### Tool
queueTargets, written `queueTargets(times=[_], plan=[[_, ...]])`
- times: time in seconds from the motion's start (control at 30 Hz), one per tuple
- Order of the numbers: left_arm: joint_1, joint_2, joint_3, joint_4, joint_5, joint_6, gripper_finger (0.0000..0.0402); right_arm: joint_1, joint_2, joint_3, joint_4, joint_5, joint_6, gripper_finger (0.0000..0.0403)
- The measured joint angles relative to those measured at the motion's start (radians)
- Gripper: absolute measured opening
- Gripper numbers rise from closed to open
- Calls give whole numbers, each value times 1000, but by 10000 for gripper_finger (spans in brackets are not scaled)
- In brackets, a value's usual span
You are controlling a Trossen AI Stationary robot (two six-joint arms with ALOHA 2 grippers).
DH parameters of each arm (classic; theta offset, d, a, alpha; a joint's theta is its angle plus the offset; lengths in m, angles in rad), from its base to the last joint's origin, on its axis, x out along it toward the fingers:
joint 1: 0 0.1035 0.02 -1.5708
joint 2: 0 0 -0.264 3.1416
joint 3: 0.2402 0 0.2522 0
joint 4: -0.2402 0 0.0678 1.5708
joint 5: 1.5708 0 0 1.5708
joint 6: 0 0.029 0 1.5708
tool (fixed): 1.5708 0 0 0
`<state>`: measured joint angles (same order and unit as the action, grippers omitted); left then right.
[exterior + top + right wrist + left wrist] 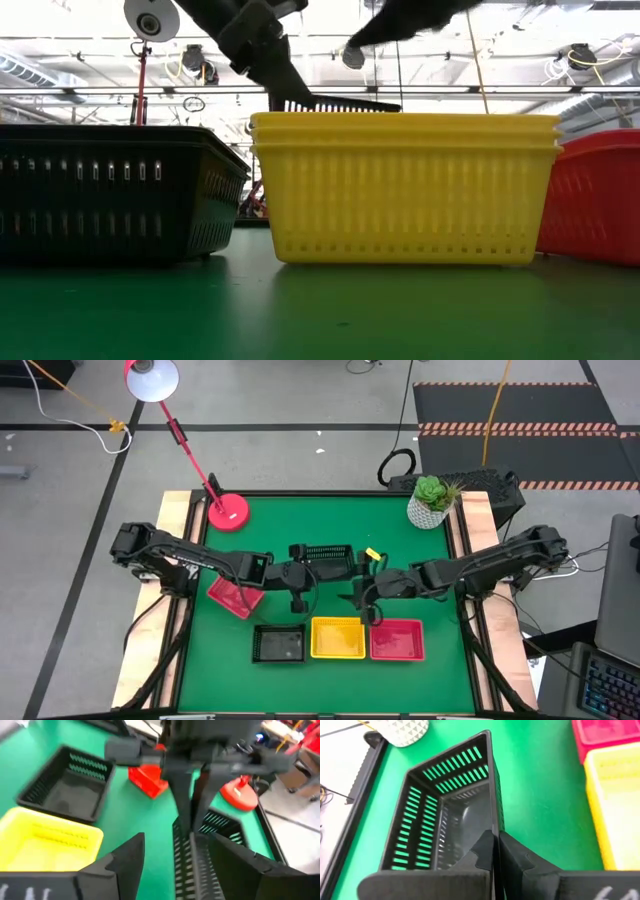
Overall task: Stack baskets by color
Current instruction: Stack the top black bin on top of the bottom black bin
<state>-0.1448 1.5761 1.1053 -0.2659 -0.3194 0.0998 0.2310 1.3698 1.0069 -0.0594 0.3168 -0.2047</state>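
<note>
A black basket [328, 555] hangs in the air over the middle of the table, tilted a little, with my left gripper [496, 837] shut on it. My right gripper [180, 840] is open. Its fingers stand on either side of the basket's other end [192, 865], and I see no touch. On the table near the front edge stand a black basket [278, 643], a yellow stack [337, 637] and a red basket [397, 639] in a row. Another red basket [235, 596] lies under my left arm. My left gripper pinches the rim edge of one wall [493, 820] of the black basket between its two fingers, at the end nearest it. The fingers come slanting down from the table's left. The basket is lifted clear of the table, its open side facing up.
A pink lamp base [228, 511] stands at the back left and a white plant pot [430, 503] at the back right. Bare green mat lies between these and the held basket. In the low view the held basket [340, 103] shows above the yellow stack [405, 185].
</note>
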Motion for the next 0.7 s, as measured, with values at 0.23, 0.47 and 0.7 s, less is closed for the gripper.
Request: queueTargets(times=[0.23,0.47,0.7], plan=[[-50,-21,0,-20,5,-4,12,42,-137,0,-65,-1,-2,210],[-138,-93,1,-45,0,-44,8,60,-257,0,-133,2,1,206],[-275,-177,0,-169,-148,-138,12,59,-306,0,-174,44,19,206]])
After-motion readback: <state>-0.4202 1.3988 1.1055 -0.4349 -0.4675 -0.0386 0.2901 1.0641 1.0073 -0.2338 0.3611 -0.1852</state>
